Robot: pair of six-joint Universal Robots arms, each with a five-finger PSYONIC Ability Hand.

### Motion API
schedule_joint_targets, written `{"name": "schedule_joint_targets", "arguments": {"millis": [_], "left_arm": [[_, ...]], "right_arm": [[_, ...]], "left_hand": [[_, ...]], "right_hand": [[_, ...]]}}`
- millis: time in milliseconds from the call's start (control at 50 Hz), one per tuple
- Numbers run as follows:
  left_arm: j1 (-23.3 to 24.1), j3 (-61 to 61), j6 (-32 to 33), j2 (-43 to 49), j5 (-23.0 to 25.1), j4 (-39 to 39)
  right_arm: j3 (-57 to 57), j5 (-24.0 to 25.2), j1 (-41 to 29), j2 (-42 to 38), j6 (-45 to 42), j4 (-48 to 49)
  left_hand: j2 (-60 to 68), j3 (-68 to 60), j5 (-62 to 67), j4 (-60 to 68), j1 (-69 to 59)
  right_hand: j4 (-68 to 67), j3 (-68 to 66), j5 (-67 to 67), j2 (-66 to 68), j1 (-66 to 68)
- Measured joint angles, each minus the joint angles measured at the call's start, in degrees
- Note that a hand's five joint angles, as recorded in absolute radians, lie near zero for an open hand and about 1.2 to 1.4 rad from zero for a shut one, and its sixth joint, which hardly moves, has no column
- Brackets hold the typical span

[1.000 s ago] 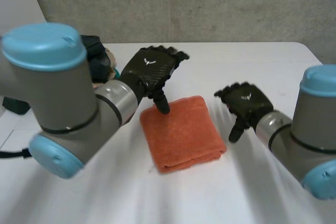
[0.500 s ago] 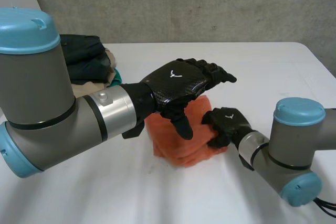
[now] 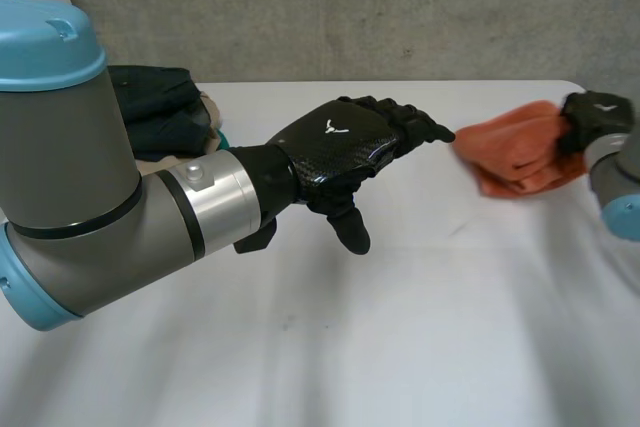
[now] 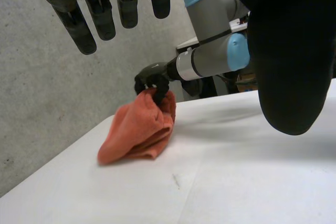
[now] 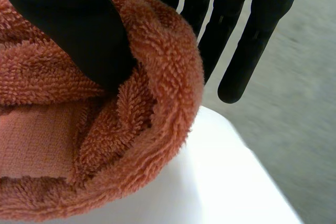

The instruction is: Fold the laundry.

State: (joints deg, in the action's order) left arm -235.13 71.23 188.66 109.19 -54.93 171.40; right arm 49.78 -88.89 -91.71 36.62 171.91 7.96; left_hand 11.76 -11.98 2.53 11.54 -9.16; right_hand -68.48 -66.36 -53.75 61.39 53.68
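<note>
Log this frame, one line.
left hand: open, empty | right hand: pinching orange towel by one edge | towel's low end on table

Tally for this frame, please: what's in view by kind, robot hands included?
Orange towel: 1
Laundry pile: 1
Robot hands: 2, left hand and right hand
Total: 4

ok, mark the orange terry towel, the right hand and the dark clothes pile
orange terry towel (image 3: 515, 157), head view, middle of the bunched cloth
right hand (image 3: 595, 115), head view, back of the hand gripping the towel
dark clothes pile (image 3: 150, 97), head view, top black garment
</note>
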Motion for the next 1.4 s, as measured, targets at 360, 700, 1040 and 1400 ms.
{"name": "schedule_joint_targets", "arguments": {"millis": [360, 700, 1040, 1400], "left_arm": [[1.2, -0.8, -0.4, 0.2, -0.1, 0.5], [-3.7, -3.7, -2.3, -0.6, -20.5, 9.4], [-30.2, -17.0, 14.4, 20.2, -28.1, 16.1], [-31.1, -26.8, 15.3, 34.2, -24.5, 22.8]], "right_arm": [[-45.5, -0.4, 12.5, -25.3, -0.8, -22.4], [-30.0, 2.4, 9.6, -4.8, -5.5, -17.8], [27.6, 28.2, -5.2, 29.5, -17.9, 3.3], [53.0, 27.6, -8.1, 40.0, -26.6, 3.7]], "left_hand": [[0.0, 0.0, 0.0, 0.0, 0.0], [0.0, 0.0, 0.0, 0.0, -0.1], [0.0, 0.0, 0.0, 0.0, -0.1], [55.7, -54.0, 50.8, 56.4, -49.7]], "right_hand": [[44.4, 44.9, 43.7, -43.8, -38.8], [56.6, 54.3, 51.3, -49.3, -40.8], [56.6, 54.3, 51.3, -49.3, -40.8], [56.6, 54.3, 51.3, -49.3, -40.8]]}}
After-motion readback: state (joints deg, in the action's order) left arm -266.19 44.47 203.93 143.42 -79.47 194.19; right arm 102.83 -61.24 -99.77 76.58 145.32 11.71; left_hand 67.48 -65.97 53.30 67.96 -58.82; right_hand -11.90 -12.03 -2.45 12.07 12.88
